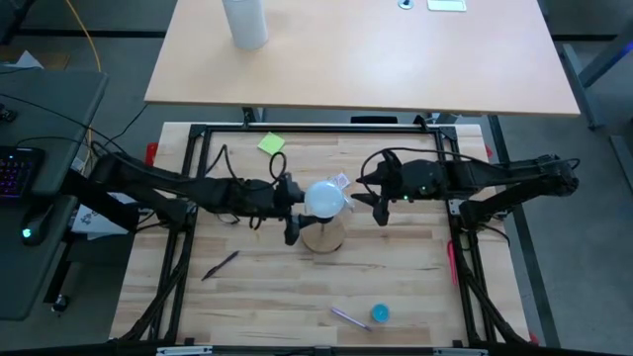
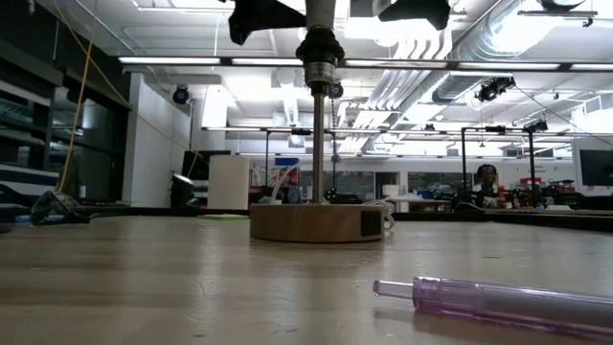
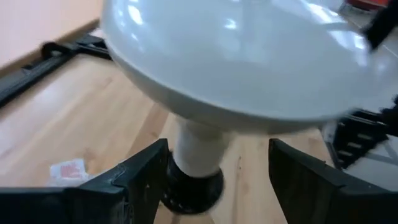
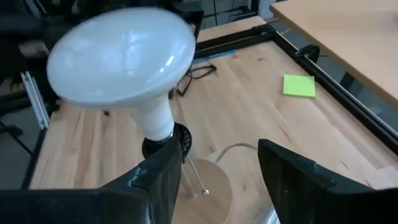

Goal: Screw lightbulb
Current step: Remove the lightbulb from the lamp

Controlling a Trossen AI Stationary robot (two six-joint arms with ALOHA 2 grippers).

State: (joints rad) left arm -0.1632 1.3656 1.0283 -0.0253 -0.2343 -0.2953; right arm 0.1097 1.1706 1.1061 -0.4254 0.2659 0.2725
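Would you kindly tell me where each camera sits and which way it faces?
High view: overhead, facing straight down; both arms flank the lightbulb.
Low view: table height, level toward the wooden base; arm parts at top.
Left wrist view: on left arm, facing the bulb; left hand open.
Right wrist view: on right arm, facing the bulb; right hand open.
Shared: both wrist views show the bulb's neck at the black socket.

A robotics lab: exposed ceiling ducts (image 2: 450,57) and strip lights hang over an open hall, a keyboard (image 1: 15,170) sits beside the framed wooden tabletop (image 1: 297,297), and a person (image 2: 486,182) works among distant benches.
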